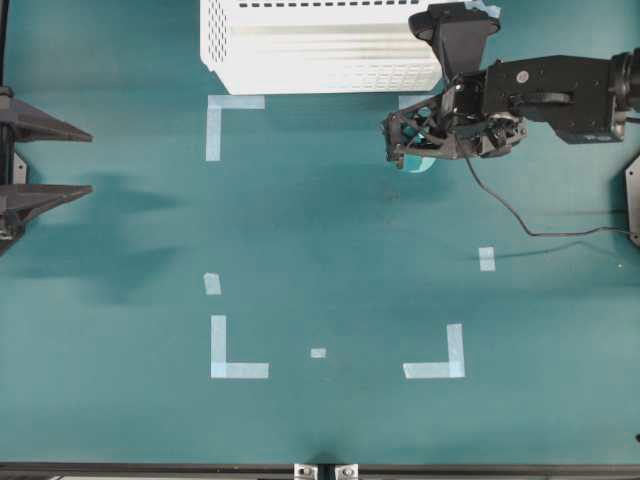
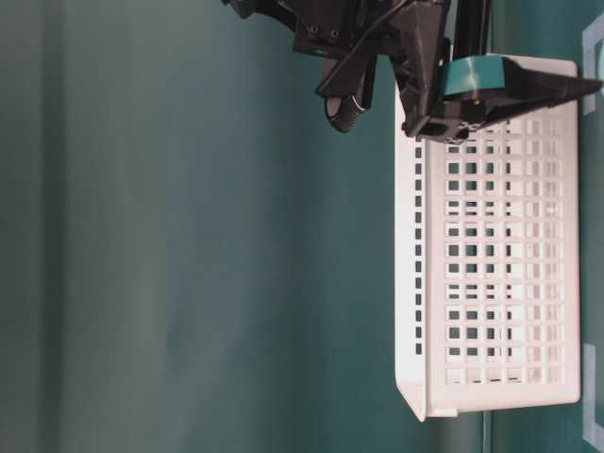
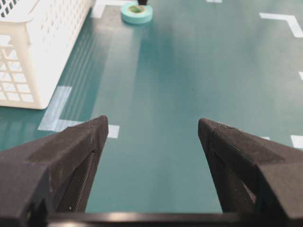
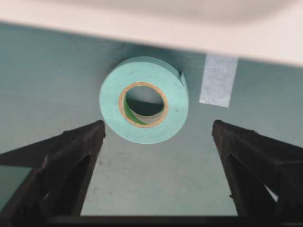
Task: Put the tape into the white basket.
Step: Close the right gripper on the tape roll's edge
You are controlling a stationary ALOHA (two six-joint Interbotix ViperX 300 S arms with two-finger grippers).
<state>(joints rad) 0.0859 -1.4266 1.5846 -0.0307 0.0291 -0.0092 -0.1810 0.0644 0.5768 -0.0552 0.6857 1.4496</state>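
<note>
Mint-green, the small ring-shaped roll of tape point(image 4: 144, 100) with its pale tan core lies flat on the teal table point(image 1: 330, 250), just in front of the near wall of the large white perforated plastic basket point(image 1: 320, 60) and beside a pale-blue tape strip point(image 4: 218, 79). The right wrist view shows it whole, lying between and just beyond the two black fingers point(image 4: 61, 161) of the right gripper point(image 4: 156, 132), which stand spread wide on either side without touching it. From overhead the roll is almost hidden under that gripper point(image 1: 415, 150), only a sliver of green showing at its lower edge. The table-level view adds that the fingers hang in front of the basket's latticed side point(image 2: 491, 264). The left wrist view sees the roll from afar, near the basket's corner, framed by the left gripper point(image 3: 151, 137), whose jaws are also parted and hold nothing; overhead, that gripper point(image 1: 60, 160) sits at the table's left edge, well apart from everything.
</note>
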